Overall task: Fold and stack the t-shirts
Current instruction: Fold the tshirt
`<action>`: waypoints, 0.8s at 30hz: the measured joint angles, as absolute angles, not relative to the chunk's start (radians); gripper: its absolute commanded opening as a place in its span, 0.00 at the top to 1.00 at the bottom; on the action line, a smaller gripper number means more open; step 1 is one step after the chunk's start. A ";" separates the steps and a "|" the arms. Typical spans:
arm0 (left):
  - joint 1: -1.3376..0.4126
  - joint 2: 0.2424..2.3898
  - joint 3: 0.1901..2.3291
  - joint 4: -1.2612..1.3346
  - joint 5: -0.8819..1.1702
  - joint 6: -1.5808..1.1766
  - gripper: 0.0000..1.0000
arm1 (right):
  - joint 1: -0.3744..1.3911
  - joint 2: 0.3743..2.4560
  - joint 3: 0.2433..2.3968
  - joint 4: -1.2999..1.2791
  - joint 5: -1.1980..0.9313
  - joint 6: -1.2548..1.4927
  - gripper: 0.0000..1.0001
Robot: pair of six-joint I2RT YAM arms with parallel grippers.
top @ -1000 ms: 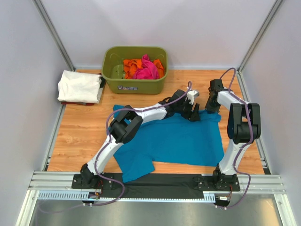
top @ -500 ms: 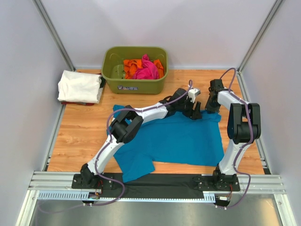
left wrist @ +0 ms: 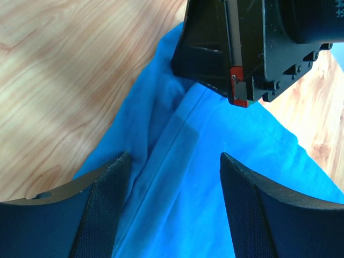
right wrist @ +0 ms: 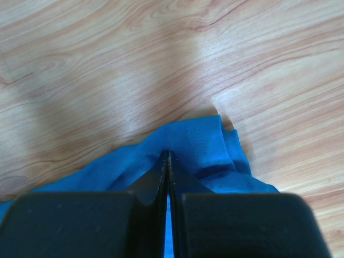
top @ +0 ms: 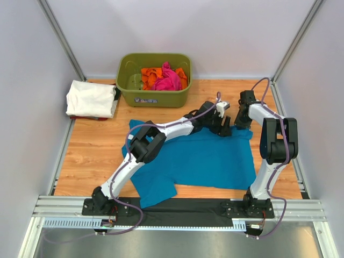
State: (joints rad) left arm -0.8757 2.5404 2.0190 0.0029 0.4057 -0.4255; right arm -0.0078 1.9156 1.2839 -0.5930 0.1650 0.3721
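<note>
Blue shirt: the teal-blue t-shirt (top: 204, 158) lies spread out flat on the wooden table (top: 91, 156). It is in the middle, and one sleeve points toward the near edge.
Left hand: the left gripper (left wrist: 174, 161) is wide open, just above the far edge of the blue shirt. It holds nothing. A seam of the cloth runs under the gap between its fingers.
Right hand: the right gripper (right wrist: 167, 155) is squeezed tight. The far right corner of the blue shirt is pinched at its tips, and the cloth is bunched up there.
In the way: the two hands are very close together. The right one sits just to the right of the left one's fingers.
Tub: an olive-green tub (top: 154, 97) stands at the back of the table, apart from the blue shirt. A pink shirt (top: 169, 80) and an orange shirt (top: 149, 77) lie crumpled inside it.
White shirt: a folded white shirt (top: 90, 98) sits in the back left corner, beside the tub.
Writing: a small sticker (top: 145, 100) is on the front of the tub. It is too tiny to read.
</note>
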 measured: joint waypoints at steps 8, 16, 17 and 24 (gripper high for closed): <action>-0.875 2.536 1.990 0.043 0.440 -0.462 0.27 | -0.008 1.925 1.293 -0.594 0.163 0.373 1.00; -0.876 2.481 1.876 0.109 0.466 -0.463 0.27 | -0.008 1.932 1.305 -0.600 0.164 0.378 1.00; -0.876 2.479 1.872 0.113 0.467 -0.463 0.28 | -0.008 1.933 1.306 -0.601 0.165 0.379 1.00; -0.883 2.429 1.785 0.142 0.462 -0.462 0.28 | -0.008 1.938 1.312 -0.608 0.165 0.387 1.00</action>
State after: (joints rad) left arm -0.8833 2.4287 1.7855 0.1417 0.4618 -0.4618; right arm -0.0078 1.9377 1.3125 -0.6083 0.1654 0.3874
